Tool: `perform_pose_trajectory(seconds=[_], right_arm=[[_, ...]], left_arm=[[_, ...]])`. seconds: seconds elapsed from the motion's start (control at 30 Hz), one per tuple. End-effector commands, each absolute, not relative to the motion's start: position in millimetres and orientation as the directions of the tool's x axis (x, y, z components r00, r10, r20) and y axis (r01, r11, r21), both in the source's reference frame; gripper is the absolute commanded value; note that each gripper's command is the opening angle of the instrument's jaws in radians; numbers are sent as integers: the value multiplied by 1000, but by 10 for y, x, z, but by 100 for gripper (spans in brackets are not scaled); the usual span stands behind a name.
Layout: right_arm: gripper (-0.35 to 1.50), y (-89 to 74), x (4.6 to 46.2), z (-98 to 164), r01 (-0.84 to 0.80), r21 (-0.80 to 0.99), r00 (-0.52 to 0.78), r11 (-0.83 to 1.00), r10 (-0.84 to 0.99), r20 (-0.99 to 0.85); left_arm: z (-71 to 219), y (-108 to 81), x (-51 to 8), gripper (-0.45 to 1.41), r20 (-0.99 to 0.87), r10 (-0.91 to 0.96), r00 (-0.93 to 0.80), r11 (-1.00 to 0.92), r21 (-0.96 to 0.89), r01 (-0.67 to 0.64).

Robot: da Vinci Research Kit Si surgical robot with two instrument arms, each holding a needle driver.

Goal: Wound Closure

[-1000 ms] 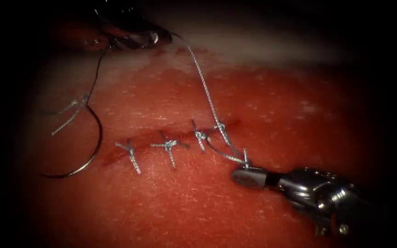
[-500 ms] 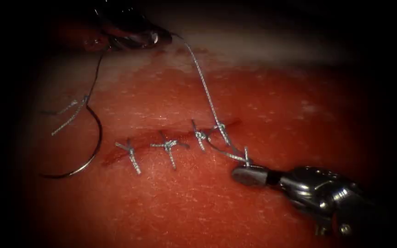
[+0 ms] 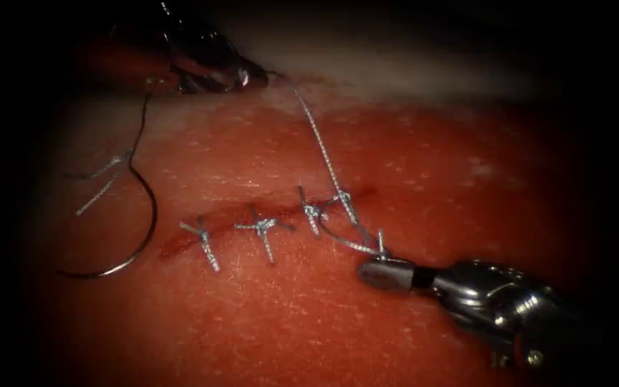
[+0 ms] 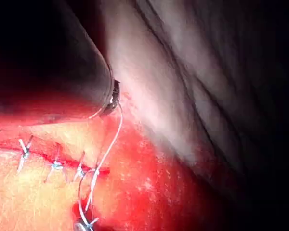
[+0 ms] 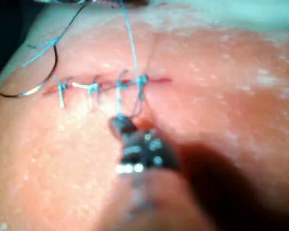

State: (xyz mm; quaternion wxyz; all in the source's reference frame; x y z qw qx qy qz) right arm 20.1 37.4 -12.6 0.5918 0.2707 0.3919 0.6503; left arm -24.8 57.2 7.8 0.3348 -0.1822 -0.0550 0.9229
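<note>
Near cut's right end, thread slack between left tool and right tool, both clamped on it; needle loose at left.

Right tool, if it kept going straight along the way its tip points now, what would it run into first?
Probably the thread that the right tool holds, looped just ahead of its tip, then the knot at the cut. Depth is unclear.

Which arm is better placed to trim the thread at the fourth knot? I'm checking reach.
Probably the right tool: it alone can cut, and it holds the thread beside that knot. The left tool holds thread farther away.
</note>
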Motion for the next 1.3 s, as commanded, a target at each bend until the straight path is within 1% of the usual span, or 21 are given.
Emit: perform_pose_trajectory(seconds=[0.03,0.23,0.4,0.57,0.7,0.93,1.13,1.3], right_arm=[[-35,368,207,-122,-555,832,-151,8,982,-110],[-35,365,206,-123,-555,832,-151,8,982,-110],[-35,363,202,-124,-552,834,-149,11,982,-112],[-35,359,201,-126,-551,834,-149,11,983,-112],[-35,358,200,-127,-551,834,-148,12,983,-112],[-35,356,196,-128,-550,835,-146,13,983,-112],[-35,351,192,-127,-554,832,-139,18,984,-114],[-35,335,189,-125,-588,809,-107,28,988,-112]], left_arm=[[95,580,-254,-35,-294,636,-713,-771,-212,-601],[151,613,-252,-35,-312,633,-708,-772,-185,-608],[207,655,-241,-35,-383,632,-673,-760,-137,-636],[257,696,-214,-35,-421,641,-642,-739,-112,-665],[282,715,-202,-35,-427,664,-614,-712,-111,-693],[317,733,-203,-35,-422,689,-590,-681,-98,-725],[344,759,-179,-35,-431,692,-579,-667,-77,-741],[381,744,-161,-35,-422,695,-582,-660,-55,-749]])
